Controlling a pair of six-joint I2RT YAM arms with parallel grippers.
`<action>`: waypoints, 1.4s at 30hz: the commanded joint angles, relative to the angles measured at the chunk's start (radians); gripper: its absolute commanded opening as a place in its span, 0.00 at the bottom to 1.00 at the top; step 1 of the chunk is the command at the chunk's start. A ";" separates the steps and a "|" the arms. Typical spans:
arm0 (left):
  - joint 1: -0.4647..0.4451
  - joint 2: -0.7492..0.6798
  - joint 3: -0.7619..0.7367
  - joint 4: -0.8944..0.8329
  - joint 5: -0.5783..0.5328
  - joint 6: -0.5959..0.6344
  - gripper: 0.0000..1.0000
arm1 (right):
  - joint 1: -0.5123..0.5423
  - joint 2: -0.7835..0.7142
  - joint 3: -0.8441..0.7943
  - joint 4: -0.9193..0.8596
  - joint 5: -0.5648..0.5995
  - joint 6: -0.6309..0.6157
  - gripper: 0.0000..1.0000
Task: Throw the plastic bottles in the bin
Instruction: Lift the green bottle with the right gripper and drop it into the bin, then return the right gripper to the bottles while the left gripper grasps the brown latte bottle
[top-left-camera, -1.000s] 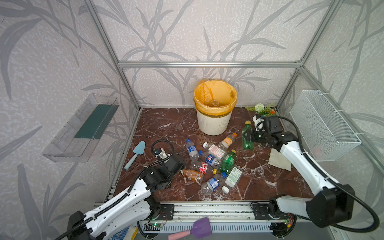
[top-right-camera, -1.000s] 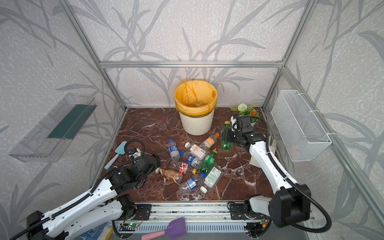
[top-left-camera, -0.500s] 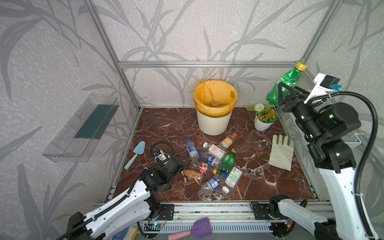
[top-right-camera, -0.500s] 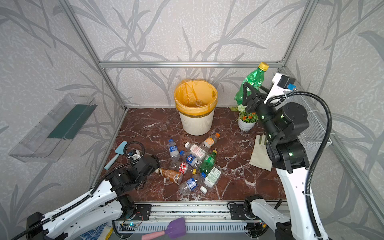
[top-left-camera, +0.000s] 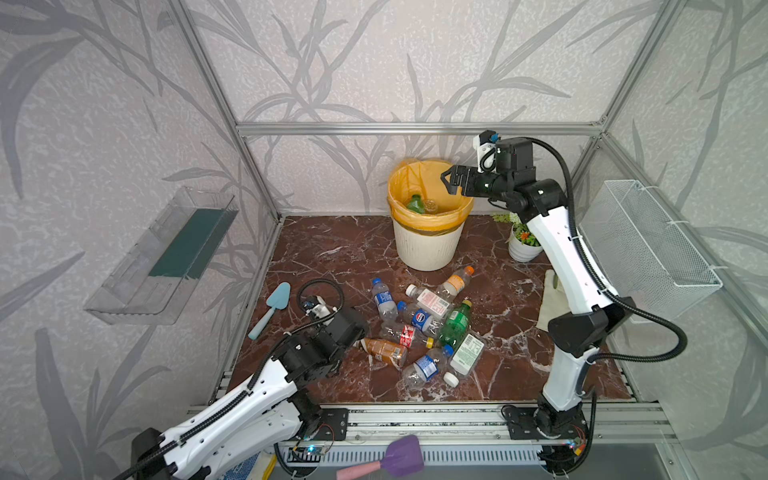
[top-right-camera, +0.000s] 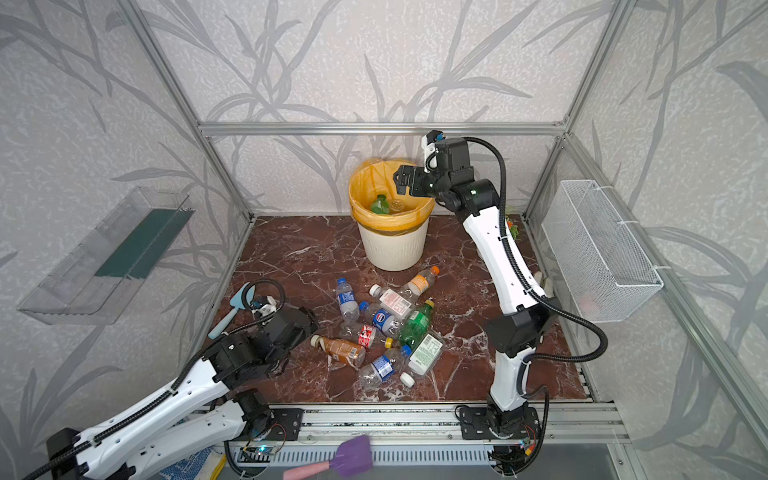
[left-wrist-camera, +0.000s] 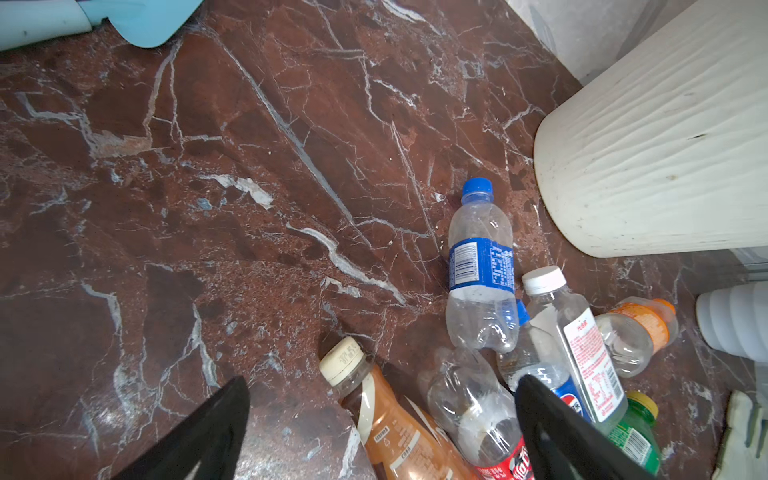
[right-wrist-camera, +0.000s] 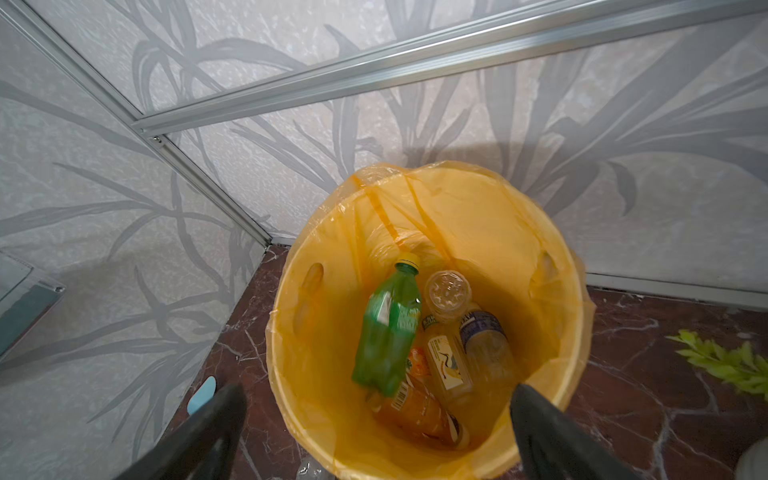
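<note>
**Green plastic in the bin, both jaws empty**

Right jaws stand wide apart with nothing between them, hanging above the mouth of the bin (top-left-camera: 424, 245). Straight below them the green bottle (right-wrist-camera: 388, 332) shows blurred inside the orange liner (right-wrist-camera: 478, 216), over other bottles (right-wrist-camera: 449, 361) at the bottom. I should rise straight up so neither jaw snags that liner.

Left jaws are just as wide and empty, low over the surface (left-wrist-camera: 208, 208). Just under them lies the brown bottle (left-wrist-camera: 399, 432), tight beside a clear red-labelled bottle (left-wrist-camera: 473, 415). Beyond lie the rest of the plastic bottles (top-left-camera: 420, 320). I judge it best to close on the brown body alone.
</note>
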 joint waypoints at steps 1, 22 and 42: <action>-0.003 -0.006 0.034 -0.056 -0.027 -0.016 0.99 | 0.004 -0.238 -0.117 0.182 0.076 -0.015 0.99; -0.238 0.240 0.034 -0.030 0.043 -0.486 0.99 | -0.126 -0.719 -1.093 0.250 0.033 0.016 0.99; -0.269 0.392 -0.132 0.356 0.171 -0.552 0.73 | -0.254 -1.020 -1.509 0.087 0.017 0.025 0.99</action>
